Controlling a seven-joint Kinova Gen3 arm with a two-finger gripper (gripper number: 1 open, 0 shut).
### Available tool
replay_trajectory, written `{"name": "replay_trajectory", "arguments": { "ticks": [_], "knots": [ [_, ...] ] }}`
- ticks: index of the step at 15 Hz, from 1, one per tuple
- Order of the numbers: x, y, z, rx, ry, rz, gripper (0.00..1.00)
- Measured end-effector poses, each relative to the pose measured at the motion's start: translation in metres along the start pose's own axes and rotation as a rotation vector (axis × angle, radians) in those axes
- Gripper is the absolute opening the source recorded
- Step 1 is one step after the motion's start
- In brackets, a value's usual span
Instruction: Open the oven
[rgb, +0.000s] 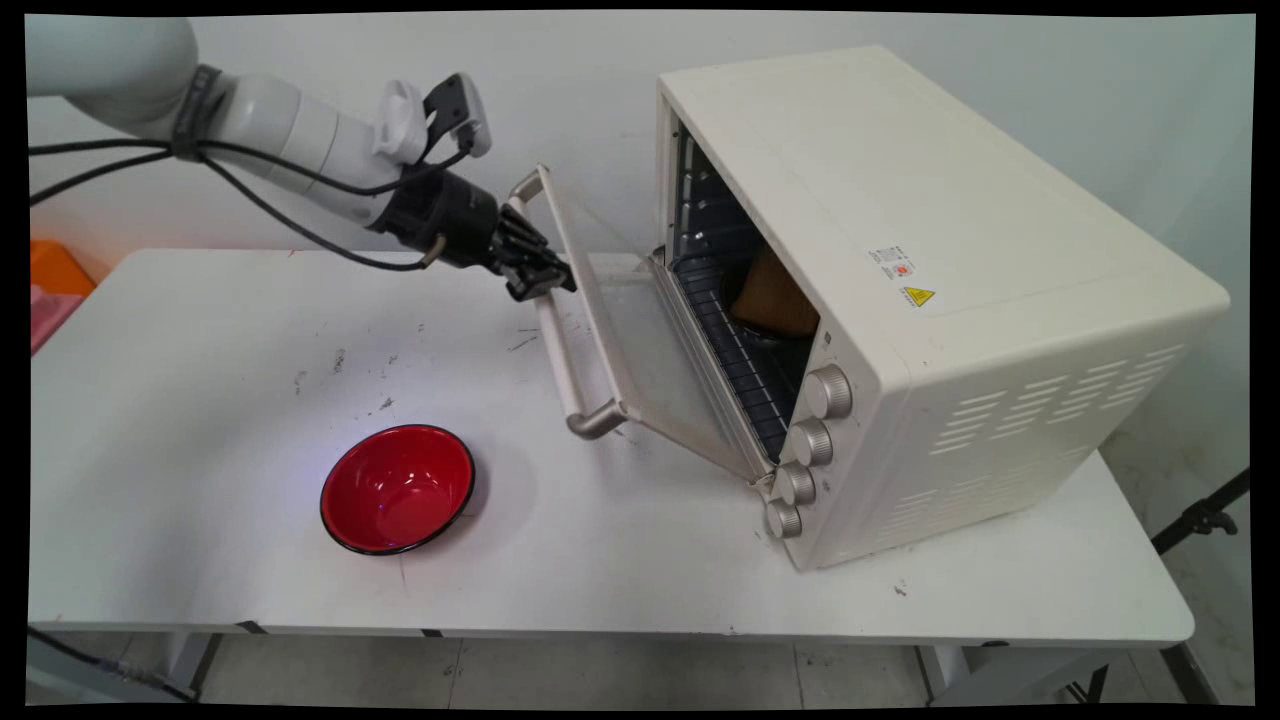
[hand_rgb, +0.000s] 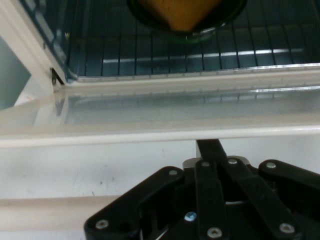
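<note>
Black gripper (rgb: 545, 280) touches the oven door's handle (rgb: 560, 350).

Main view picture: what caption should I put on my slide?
Black two-finger gripper at the handle of a cream toaster oven's open door, round red bowl nearby.

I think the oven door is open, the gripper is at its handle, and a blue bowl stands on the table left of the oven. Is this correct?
One detail is wrong: the bowl is red inside with a black rim, not blue, as the main view shows. The rest holds: the oven door is open, the gripper is at its handle, and the bowl stands on the table left of the oven.
</note>
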Motion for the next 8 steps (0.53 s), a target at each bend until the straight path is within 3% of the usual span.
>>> {"name": "replay_trajectory", "arguments": {
  "ticks": [8],
  "knots": [
    [-0.04, -0.008, -0.005, -0.017, -0.024, -0.005, 0.0]
  ]
}}
